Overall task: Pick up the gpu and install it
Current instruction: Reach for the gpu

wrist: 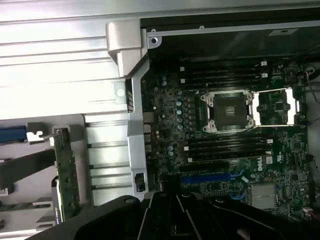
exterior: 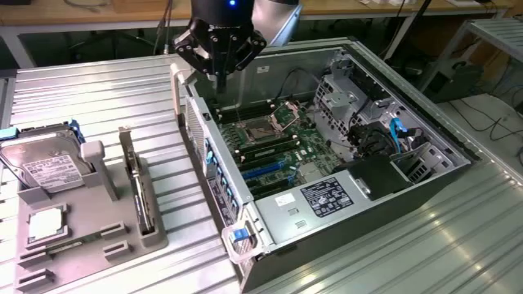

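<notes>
Over the case [exterior: 376, 220] hangs the closed gripper [exterior: 220, 82] — gpu [exterior: 137, 184] well apart

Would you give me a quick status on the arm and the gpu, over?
Gripper over the open case edge, jaws shut, empty. Gpu upright in the grey holder, untouched. Case wall between them.

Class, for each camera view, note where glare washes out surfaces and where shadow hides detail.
Exterior view: glare whitens the ribbed metal table at the exterior view's left; the computer case is dark inside. Wrist view: the table beside the case is washed out; the motherboard lies dim.
</notes>
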`<state>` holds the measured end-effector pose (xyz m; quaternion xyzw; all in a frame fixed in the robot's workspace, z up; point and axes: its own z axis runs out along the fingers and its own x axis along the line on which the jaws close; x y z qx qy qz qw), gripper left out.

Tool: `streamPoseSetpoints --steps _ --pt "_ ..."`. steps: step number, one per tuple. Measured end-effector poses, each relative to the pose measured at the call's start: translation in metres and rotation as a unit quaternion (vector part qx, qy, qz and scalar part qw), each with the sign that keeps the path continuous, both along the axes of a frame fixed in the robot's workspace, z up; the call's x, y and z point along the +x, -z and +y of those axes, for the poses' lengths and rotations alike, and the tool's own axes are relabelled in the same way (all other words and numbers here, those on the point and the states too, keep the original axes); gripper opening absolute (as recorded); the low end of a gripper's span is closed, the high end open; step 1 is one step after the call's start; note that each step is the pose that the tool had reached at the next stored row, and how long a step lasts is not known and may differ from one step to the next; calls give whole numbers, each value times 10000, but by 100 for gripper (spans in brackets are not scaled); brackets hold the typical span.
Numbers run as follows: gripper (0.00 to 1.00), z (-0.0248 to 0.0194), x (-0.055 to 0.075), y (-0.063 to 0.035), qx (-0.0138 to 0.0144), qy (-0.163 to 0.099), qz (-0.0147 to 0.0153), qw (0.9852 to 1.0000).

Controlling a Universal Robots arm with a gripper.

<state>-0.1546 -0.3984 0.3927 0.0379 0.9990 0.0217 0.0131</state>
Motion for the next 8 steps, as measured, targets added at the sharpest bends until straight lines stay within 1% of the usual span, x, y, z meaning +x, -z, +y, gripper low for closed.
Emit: streamPoseSetpoints --steps 3,8 --pt "11 1 -156 4 0 0 0 10000" --pt "11 3 -379 7 0 0 0 10000"
